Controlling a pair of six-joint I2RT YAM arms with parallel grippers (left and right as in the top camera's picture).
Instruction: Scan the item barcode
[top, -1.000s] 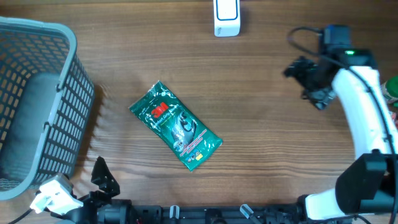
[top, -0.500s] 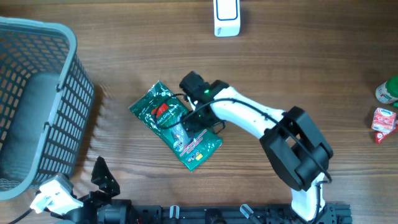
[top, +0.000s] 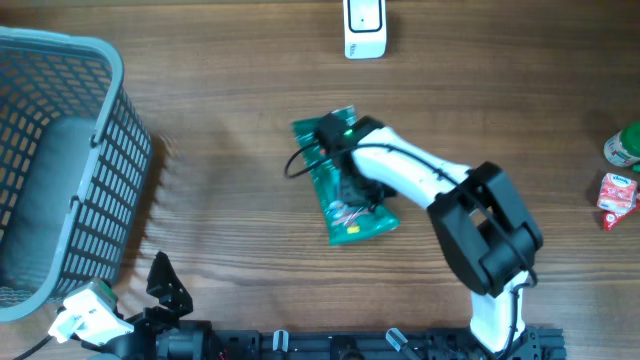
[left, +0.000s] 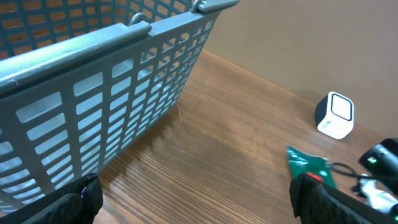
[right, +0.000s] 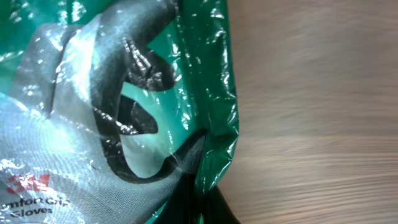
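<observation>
The item is a green plastic packet of grey gloves (top: 350, 222), lying near the table's middle below the white scanner (top: 364, 28). My right gripper (top: 352, 188) reaches down onto it from the right and is shut on the packet's crinkled edge. In the right wrist view the packet (right: 93, 93) fills the left side, and the right gripper (right: 205, 202) pinches its green film at the bottom. No barcode shows in any view. My left gripper (left: 199, 202) hovers well above the table's near left corner, open and holding nothing. It also sees the packet (left: 308, 165) and the scanner (left: 336, 115).
A grey slatted basket (top: 110, 170) stands at the left and looms close in front of the left wrist (left: 93, 93). A green bottle (top: 628, 145) and a red carton (top: 618, 193) sit at the right edge.
The right arm swung in from the far right onto the packet and shut on it. The packet has shifted right and toward the scanner, turning more upright. The left arm has not moved.
</observation>
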